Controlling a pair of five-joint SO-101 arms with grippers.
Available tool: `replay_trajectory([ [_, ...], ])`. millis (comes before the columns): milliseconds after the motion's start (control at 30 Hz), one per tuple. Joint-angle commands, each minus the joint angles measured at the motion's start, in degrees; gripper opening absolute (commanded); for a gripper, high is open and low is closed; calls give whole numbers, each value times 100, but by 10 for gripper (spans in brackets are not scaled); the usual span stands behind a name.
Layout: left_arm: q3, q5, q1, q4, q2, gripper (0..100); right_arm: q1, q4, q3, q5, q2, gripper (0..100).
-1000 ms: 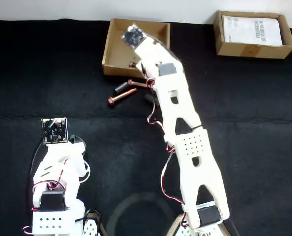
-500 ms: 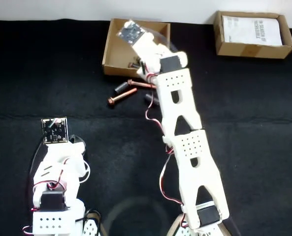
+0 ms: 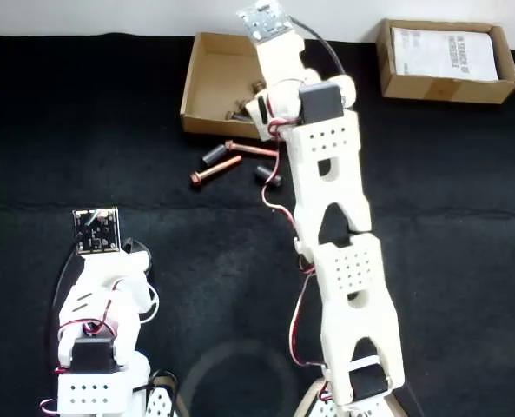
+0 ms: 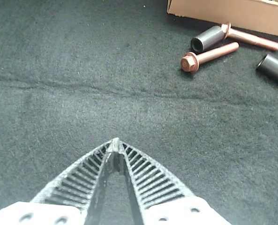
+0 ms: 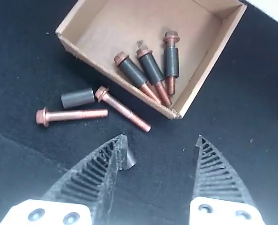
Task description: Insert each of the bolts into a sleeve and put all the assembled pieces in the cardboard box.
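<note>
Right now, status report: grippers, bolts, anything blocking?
Right gripper open, empty, over the mat beside the cardboard box. Left gripper shut. Three assembled pieces in box; two bolts, two sleeves loose on mat. Nothing blocking them.

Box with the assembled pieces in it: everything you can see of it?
The cardboard box is a shallow, open-topped tray of plain brown card with low walls, sitting flat on the black cloth near the table's far edge. Three assembled pieces, copper-coloured bolts in dark sleeves, lie side by side inside near one corner; the rest of its floor is bare.
</note>
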Motion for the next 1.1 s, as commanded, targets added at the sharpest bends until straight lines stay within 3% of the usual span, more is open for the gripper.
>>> replay_trajectory([
  [0, 92, -44, -75, 26, -22, 17, -233, 57, 1631, -18, -971, 210],
  [133, 92, -44, -75, 26, -22, 17, -488, 40, 3090, 18, -1490, 210],
  [233, 92, -44, -75, 35, -22, 17, -541, 48, 3512, 510, -1552, 210],
  [533, 92, -44, -84, 53, -22, 17, -505, -48, 3662, 2207, -1042, 210],
  [1067, 92, -44, -286, 35, -57, 17, -154, -1323, 3653, 2989, 84, 210],
])
